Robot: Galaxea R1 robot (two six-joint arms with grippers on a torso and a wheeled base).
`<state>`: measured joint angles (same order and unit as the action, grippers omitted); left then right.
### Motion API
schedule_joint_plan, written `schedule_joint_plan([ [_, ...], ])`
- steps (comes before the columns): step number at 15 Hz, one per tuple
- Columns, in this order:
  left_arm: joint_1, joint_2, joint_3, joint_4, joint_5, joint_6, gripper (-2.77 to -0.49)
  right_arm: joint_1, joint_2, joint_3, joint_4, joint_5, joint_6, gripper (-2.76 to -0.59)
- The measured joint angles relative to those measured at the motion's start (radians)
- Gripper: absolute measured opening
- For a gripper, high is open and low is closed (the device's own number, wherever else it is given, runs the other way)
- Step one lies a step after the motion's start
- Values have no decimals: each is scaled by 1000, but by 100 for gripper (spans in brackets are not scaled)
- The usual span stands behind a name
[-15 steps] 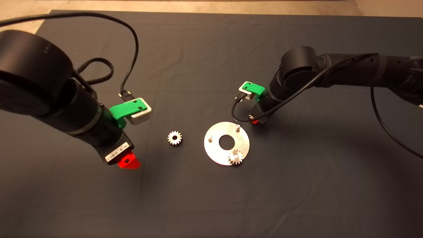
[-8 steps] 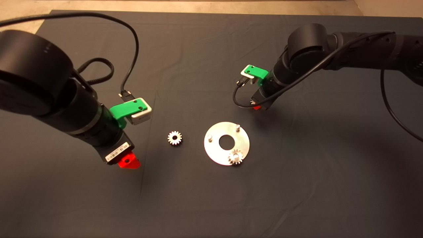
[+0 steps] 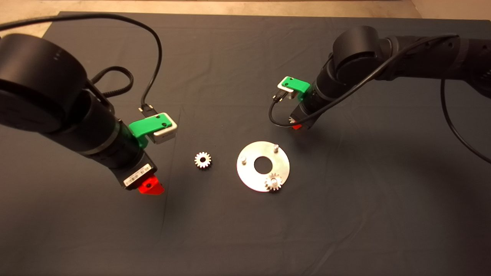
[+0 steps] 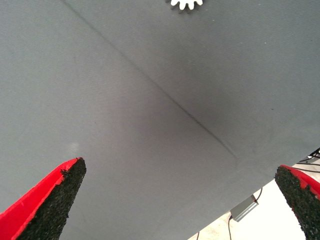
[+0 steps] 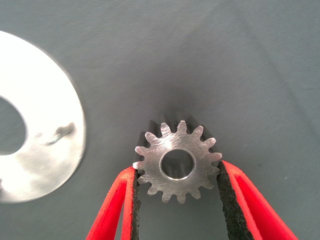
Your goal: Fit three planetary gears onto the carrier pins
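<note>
My left hand [image 3: 150, 188] hangs over the dark mat [image 3: 215, 237] well to the left of the disc [image 3: 253, 178], its fingers [image 4: 55, 200] spread wide with nothing between them. In the left wrist view mat, the table's edge and some floor beyond show between the pads, with the toothed edge of a gear at the far margin.

That loose gear [image 3: 202, 159] lies flat on the mat, between my left hand and the disc, just off the disc's left rim and not touching it.

The disc lies flat on the mat, with a central hole. Three carrier pins stand on it: the left pin [image 3: 243, 158] and the far pin [image 3: 275, 146] are bare, and the near pin wears a seated gear [image 3: 273, 182] at the disc's near-right rim.

My right hand [image 3: 296, 125] is raised beyond the disc's far-right rim, off the mat. It is clenched on the third gear [image 5: 177, 163], black pads pressing the teeth on opposite sides, the bore open and facing the wrist camera. In that view the disc's rim [image 5: 60, 150] shows off to one side of the held gear, apart from it.
</note>
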<state>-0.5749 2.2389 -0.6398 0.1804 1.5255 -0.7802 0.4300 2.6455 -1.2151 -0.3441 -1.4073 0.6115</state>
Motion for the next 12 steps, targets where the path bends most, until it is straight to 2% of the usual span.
schedule_joint_plan([
  [2, 0, 0, 0, 0, 0, 0, -49, 16, 0, 38, 23, 4, 10, -246],
  [4, 0, 0, 0, 0, 0, 0, -49, 17, 0, 79, 33, 11, 26, -247],
  [6, 0, 0, 0, 0, 0, 0, -49, 28, 0, 94, 46, 13, 30, -247],
  [8, 0, 0, 0, 0, 1, 0, -49, 43, -3, 102, 46, 13, 33, -247],
  [12, 0, 0, 0, 0, 0, 0, -49, 44, -8, 151, 47, 12, 44, -247],
])
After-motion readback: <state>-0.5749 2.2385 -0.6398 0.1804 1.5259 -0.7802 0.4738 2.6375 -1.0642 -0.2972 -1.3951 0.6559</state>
